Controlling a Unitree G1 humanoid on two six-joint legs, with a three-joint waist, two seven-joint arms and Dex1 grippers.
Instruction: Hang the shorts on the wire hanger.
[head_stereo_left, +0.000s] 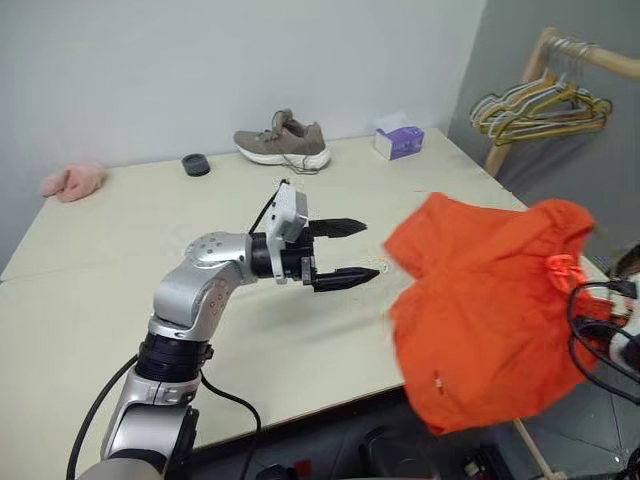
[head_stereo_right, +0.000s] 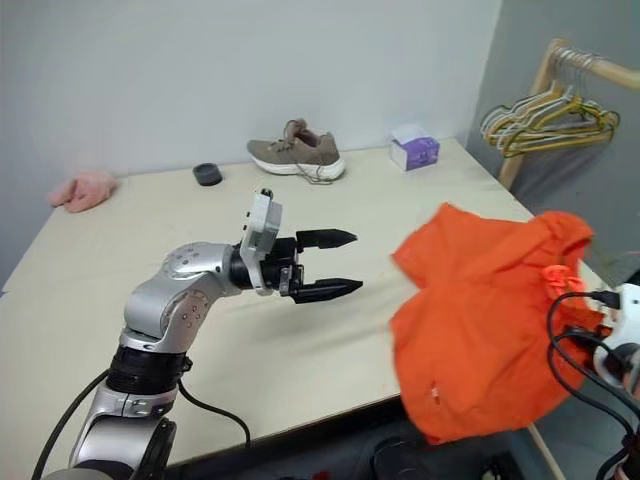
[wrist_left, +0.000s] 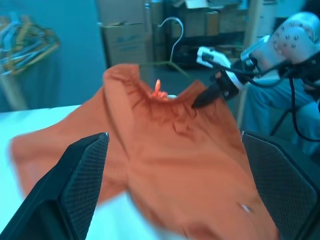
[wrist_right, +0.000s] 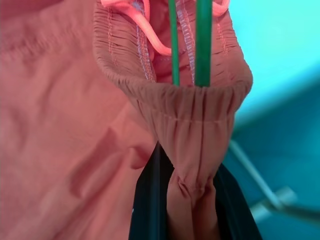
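Right now my shorts (head_stereo_left: 480, 310) hang as a bright orange sheet off the right end of the table (head_stereo_left: 120, 230), lifted clear of the top with the lower edge drooping past the table's front rim. Their gathered elastic waistband is uppermost, with the neon drawstring (head_stereo_left: 562, 268) knotted at its middle. Through the right wrist view I see my right gripper (wrist_right: 192, 200) pinched tight on a bunched fold of that waistband, and two thin green rods of the wire hanger (wrist_right: 202, 45) pass down into the waist opening. From the left wrist view the hanger's curved hook stands above the waistband. Most of the hanger's triangle is buried inside the fabric, so I cannot say how its shoulders sit. My left gripper (head_stereo_left: 350, 252) hovers level over the tabletop just beside the shorts, its fingers spread wide and empty. Farther back on the table lie a shoe (head_stereo_left: 283, 140), a tissue box (head_stereo_left: 398, 138) and a pink cloth (head_stereo_left: 72, 181).
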